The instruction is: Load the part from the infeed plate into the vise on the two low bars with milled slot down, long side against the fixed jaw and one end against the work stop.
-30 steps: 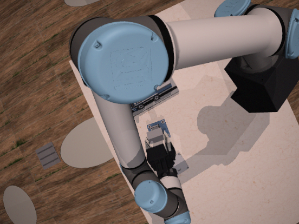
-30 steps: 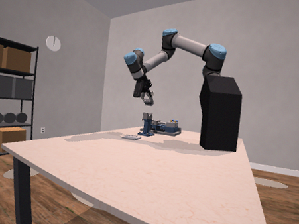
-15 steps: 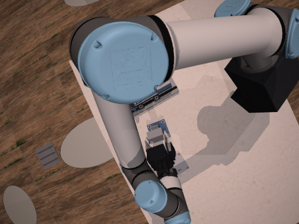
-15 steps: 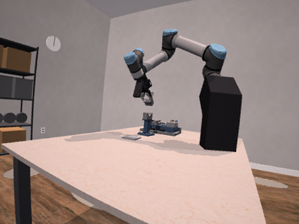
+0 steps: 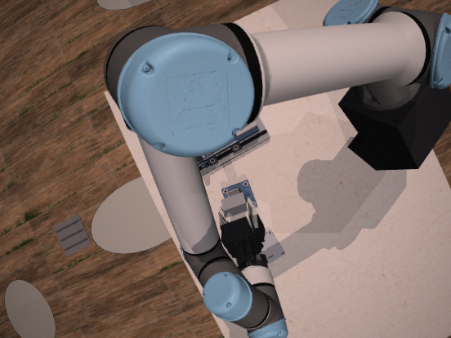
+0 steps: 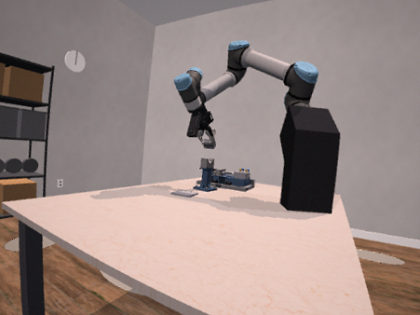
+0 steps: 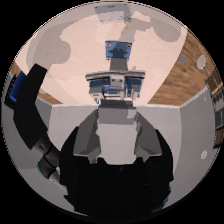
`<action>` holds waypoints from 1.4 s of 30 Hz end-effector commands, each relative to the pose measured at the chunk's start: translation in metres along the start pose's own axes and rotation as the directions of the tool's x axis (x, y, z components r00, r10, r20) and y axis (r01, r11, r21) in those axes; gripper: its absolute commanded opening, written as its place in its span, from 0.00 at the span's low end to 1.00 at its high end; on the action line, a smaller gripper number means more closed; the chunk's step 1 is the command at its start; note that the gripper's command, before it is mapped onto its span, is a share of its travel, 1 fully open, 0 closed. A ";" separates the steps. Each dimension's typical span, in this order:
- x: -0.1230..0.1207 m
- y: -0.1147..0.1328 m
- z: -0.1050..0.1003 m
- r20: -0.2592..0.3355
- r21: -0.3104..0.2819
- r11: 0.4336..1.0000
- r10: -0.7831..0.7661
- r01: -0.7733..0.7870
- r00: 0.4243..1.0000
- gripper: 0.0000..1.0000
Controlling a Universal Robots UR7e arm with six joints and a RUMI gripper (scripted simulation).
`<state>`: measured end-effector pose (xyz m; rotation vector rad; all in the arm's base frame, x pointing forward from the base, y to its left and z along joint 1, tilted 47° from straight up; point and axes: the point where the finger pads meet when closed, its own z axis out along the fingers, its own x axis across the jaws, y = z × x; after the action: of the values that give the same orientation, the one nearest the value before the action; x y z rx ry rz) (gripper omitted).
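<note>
The robot arm (image 6: 259, 62) reaches out from its tall black stand (image 6: 309, 159), which sits near the far edge of the pink table (image 6: 232, 268). The arm bends over and points its claw down and a bit to the side.

The gripper (image 6: 208, 138) is pinching the part (image 6: 209, 139), a small gray block. The two fingers press on its sides. In the wrist view the part (image 7: 117, 140) fills the space between the dark fingers. The block hangs high in the air, not touching anything else.

Right under the block stands the V-block (image 6: 207, 165), a gray piece on a blue post. Seen from above, the part (image 5: 235, 206) covers most of the V-block's blue foot (image 5: 241, 189). There is a clear gap of air between the block and the V-block in the side view.

The vise (image 6: 234, 180) sits just behind the V-block, closer to the black stand. From above, the arm's big blue elbow cap (image 5: 185, 91) hides most of the vise (image 5: 241, 144); only one end peeks out. I cannot tell how its jaws stand.

The infeed plate (image 6: 184, 193), a flat gray square, lies on the table toward the left edge, near the V-block. Nothing rests on it.

I cannot tell which way the slot in the block faces.
</note>
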<state>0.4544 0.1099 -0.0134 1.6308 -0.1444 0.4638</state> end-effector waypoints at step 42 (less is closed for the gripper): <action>0.000 -0.008 0.008 -0.001 0.001 1.000 0.001 -0.001 1.000 0.00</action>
<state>0.4578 0.1047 -0.0192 1.6307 -0.1445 0.4638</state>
